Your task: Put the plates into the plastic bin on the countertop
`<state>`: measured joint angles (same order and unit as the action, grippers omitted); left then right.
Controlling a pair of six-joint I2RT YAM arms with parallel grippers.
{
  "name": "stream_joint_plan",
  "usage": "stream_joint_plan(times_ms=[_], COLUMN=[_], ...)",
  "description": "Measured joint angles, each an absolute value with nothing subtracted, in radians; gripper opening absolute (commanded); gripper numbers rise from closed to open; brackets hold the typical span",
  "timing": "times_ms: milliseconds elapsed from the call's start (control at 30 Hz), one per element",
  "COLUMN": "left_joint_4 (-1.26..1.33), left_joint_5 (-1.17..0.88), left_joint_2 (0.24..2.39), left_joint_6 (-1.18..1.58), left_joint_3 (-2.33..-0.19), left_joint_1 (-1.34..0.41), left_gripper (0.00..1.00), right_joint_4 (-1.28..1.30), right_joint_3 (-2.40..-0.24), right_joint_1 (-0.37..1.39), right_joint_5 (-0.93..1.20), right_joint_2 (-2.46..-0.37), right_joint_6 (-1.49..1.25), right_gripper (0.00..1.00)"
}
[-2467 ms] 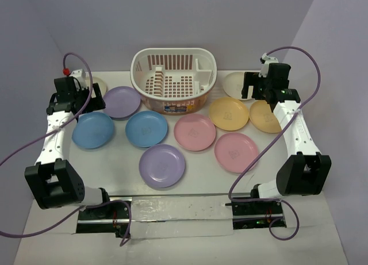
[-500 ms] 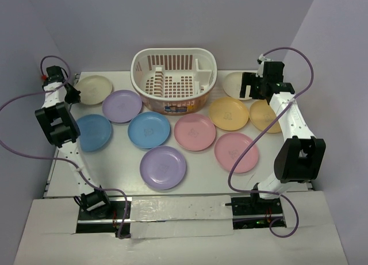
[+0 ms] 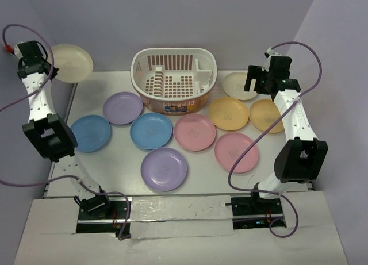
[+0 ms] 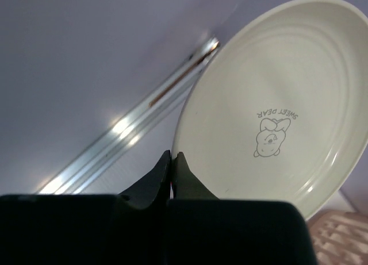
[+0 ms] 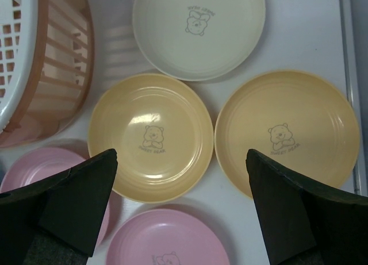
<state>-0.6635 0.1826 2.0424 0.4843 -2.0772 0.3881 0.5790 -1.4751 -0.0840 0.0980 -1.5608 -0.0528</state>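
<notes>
My left gripper [image 3: 52,68] [image 4: 172,156] is shut on the rim of a cream plate [image 3: 70,62] [image 4: 276,104], held tilted in the air at the far left, above the countertop [image 3: 115,161]. The cream-white plastic bin [image 3: 172,50] [image 5: 34,64] stands at the back middle with no plate showing inside. My right gripper [image 3: 259,81] [image 5: 181,161] hangs open over the gap between two yellow plates [image 5: 150,135] [image 5: 287,135], near another cream plate [image 3: 238,85] [image 5: 198,29]. Lilac [image 3: 123,107], blue [image 3: 151,130] and pink [image 3: 195,131] plates lie flat in front of the bin.
More plates lie around: blue [image 3: 91,133], lilac [image 3: 164,168], pink [image 3: 236,152]. Pale lilac walls close in the left, back and right. Purple cables loop off both arms. The arm bases sit at the near edge.
The left arm has lifted the cream plate off the back left of the table and swung it up and left. The right arm has barely moved.
</notes>
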Motion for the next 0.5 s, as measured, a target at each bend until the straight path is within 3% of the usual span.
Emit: stream_joint_plan(times_ms=[233,500], left_joint_4=[-0.480,-0.327], left_joint_5=[0.221,0.253], left_joint_2=[1.795,1.751], left_joint_6=[0.413,0.248], left_joint_3=[-2.010,-1.986], left_joint_1=[0.310,-0.144], left_gripper=[0.00,0.00], right_joint_4=[0.589,0.647], right_joint_3=[-1.563,-1.725], right_joint_1=[-0.124,-0.200], right_joint_5=[0.120,0.153], right_joint_2=[-1.615,-1.781], right_joint_6=[-0.088,-0.127], right_gripper=[1.00,1.00])
